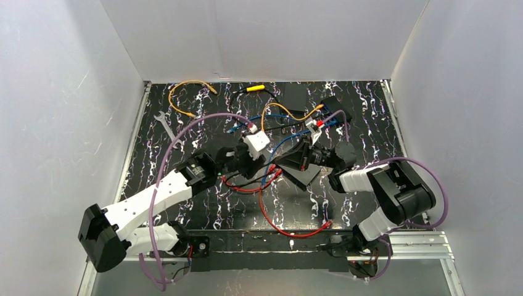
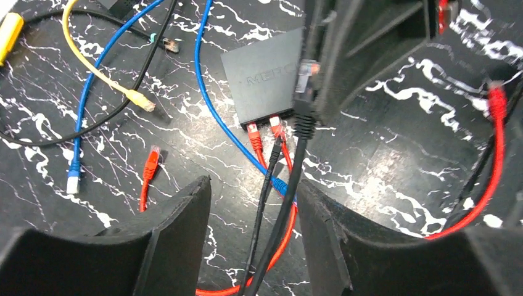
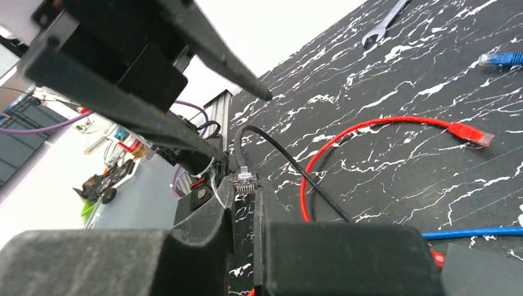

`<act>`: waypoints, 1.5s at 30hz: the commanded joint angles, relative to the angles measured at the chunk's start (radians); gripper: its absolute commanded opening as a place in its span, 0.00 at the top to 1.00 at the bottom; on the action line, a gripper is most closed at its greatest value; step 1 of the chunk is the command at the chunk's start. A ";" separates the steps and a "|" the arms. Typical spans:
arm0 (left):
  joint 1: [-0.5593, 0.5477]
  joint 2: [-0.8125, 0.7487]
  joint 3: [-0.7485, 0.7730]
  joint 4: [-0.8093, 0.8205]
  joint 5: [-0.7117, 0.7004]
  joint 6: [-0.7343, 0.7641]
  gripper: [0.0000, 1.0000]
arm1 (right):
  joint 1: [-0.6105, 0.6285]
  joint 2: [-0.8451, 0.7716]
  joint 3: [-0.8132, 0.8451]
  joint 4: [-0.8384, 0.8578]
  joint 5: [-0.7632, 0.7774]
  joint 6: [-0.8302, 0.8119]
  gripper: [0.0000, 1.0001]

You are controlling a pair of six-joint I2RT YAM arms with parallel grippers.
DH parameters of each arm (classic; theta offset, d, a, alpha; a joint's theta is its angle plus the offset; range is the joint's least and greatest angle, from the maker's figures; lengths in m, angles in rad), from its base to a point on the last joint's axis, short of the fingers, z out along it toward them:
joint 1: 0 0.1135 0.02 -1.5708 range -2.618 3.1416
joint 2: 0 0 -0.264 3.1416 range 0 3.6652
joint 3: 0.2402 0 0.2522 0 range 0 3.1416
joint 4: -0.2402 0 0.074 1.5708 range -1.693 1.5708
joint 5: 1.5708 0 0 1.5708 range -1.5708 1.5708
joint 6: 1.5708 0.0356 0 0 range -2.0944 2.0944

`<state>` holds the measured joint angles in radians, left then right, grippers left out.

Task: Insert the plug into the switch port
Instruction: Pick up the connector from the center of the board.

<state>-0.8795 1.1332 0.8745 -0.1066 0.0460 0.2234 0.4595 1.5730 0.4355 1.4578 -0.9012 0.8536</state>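
The plug (image 3: pixel 245 182), a clear connector on a black cable, is pinched between the fingers of my right gripper (image 3: pixel 245 186), which is shut on it. In the left wrist view the same plug (image 2: pixel 306 71) hangs just right of the black switch (image 2: pixel 262 77). Two red plugs (image 2: pixel 254 134) sit in the switch's front ports. My left gripper (image 2: pixel 254 185) is open. The black cable (image 2: pixel 290 185) runs between its fingers, close to the right one. From above, both grippers meet over the switch (image 1: pixel 306 179) mid-table.
Loose cable ends lie left of the switch: yellow (image 2: pixel 140 100), red (image 2: pixel 151 161), blue (image 2: pixel 73 180) and black (image 2: pixel 169 44). A wrench (image 1: pixel 164 126) and a black cable with a yellow sleeve (image 1: pixel 254 88) lie farther back. White walls enclose three sides.
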 commanded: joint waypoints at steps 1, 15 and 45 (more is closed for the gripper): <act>0.086 -0.076 -0.008 0.031 0.261 -0.140 0.46 | -0.004 -0.085 -0.012 -0.042 -0.017 -0.155 0.99; 0.150 -0.013 -0.024 0.151 0.543 -0.249 0.46 | 0.036 -0.161 -0.039 -0.010 -0.083 -0.254 0.96; 0.204 0.149 -0.002 0.126 0.781 -0.228 0.75 | 0.050 -0.164 -0.041 0.036 -0.105 -0.232 0.98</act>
<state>-0.6819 1.2728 0.8570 0.0494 0.7879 -0.0185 0.5056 1.4319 0.3962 1.4029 -0.9985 0.6247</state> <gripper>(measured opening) 0.247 0.153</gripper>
